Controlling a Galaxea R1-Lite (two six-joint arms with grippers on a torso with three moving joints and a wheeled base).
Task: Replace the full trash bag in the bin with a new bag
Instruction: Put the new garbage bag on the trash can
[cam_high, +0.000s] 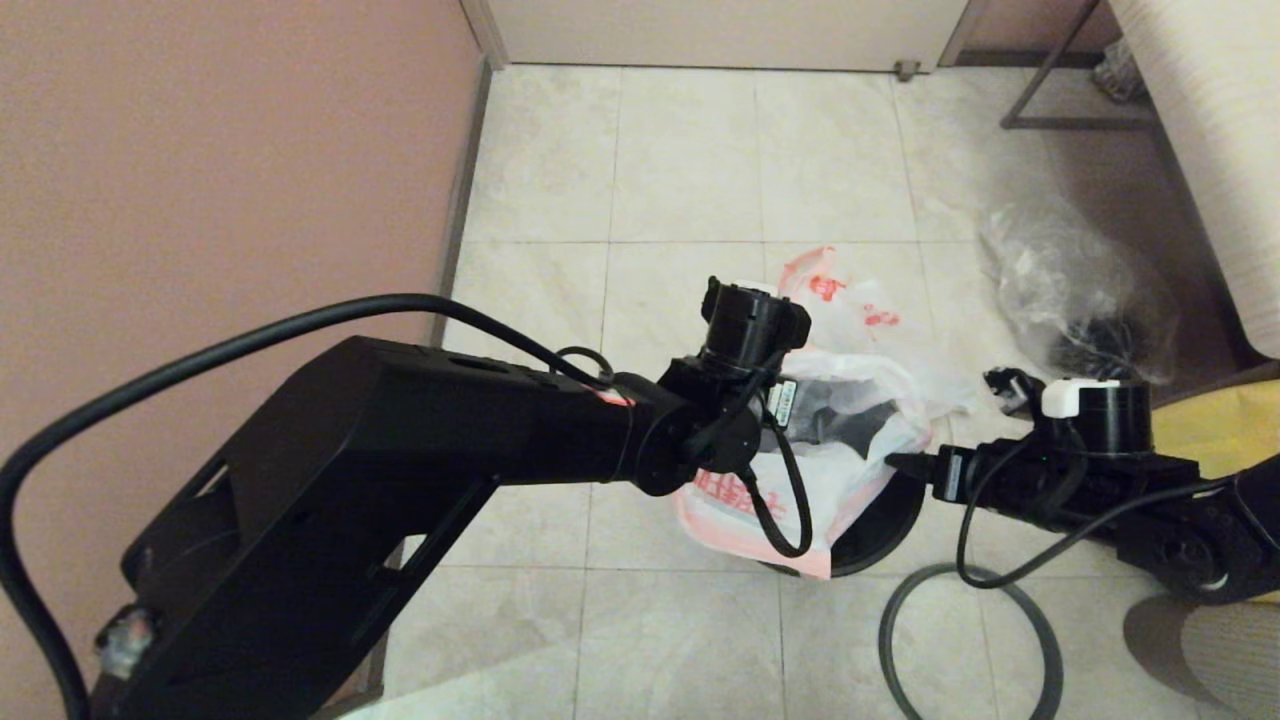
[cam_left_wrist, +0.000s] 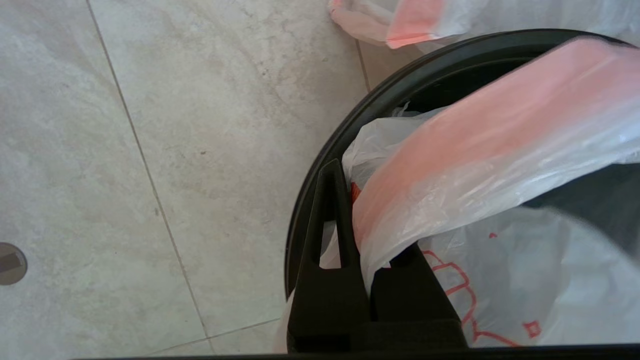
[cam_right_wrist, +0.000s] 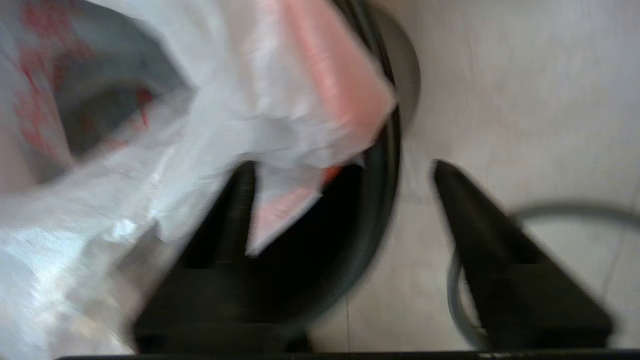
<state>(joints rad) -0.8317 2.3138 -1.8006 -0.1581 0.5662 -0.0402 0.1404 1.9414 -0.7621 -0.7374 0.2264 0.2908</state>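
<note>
Tiled floor (cam_high: 680, 150), pink wall on the left of the head view. Left arm reaches in from the left over the bin (cam_high: 885, 525), a small black bucket standing on the floor near the middle. The new bag (cam_high: 850, 470), thin white with pink border and red characters, is draped in and over the bin's mouth, one side hanging down its outside. Loose grey hoop (cam_high: 1040, 625) lies on the floor just beside the bin, on the robot's right. Clear bag (cam_high: 1075, 285) with dark contents sits on the floor farther back right; the full trash bag (cam_high: 840, 295), white with red marks, lies just behind the bin. Left gripper (cam_left_wrist: 367, 240) at the bin's rim, fingers clamped on the new bag's pink edge. Right gripper (cam_right_wrist: 340, 175) at the opposite rim, fingers apart, straddling the rim, one inside the bin against the plastic, one outside over the floor.
</note>
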